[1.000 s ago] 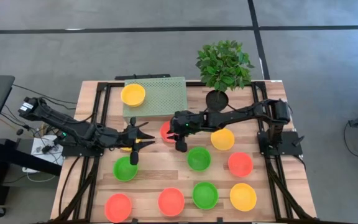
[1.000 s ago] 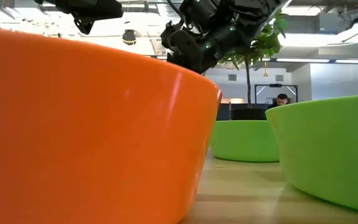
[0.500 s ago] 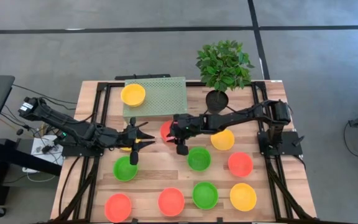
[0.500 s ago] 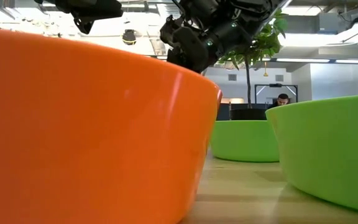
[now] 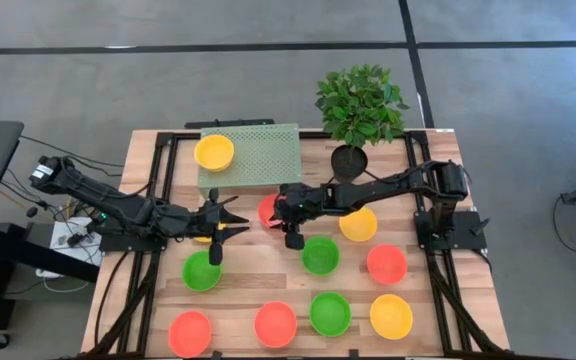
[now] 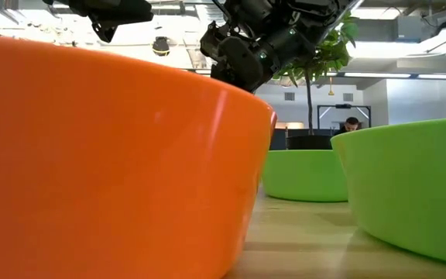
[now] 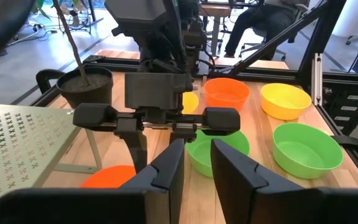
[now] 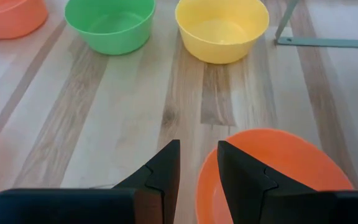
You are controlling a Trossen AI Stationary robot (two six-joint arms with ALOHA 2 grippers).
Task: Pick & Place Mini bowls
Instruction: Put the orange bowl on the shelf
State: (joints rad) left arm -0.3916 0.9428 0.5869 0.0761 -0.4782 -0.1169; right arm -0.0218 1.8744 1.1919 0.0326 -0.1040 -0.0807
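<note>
Your left tool point(image 5: 230, 222) hovers mid-worktop, dark prongs a narrow gap apart, empty. Just right of it sits a glossy round orange-red plastic mini bowl point(image 8: 272, 174) on the pale wood-plank worktop point(image 5: 258, 283); your right tool point(image 5: 286, 222) straddles its rim, prongs slightly parted.

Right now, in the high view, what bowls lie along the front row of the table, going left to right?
Glossy red-orange round plastic mini bowl → second red-orange mini bowl → glossy green mini bowl → glossy yellow mini bowl.
</note>
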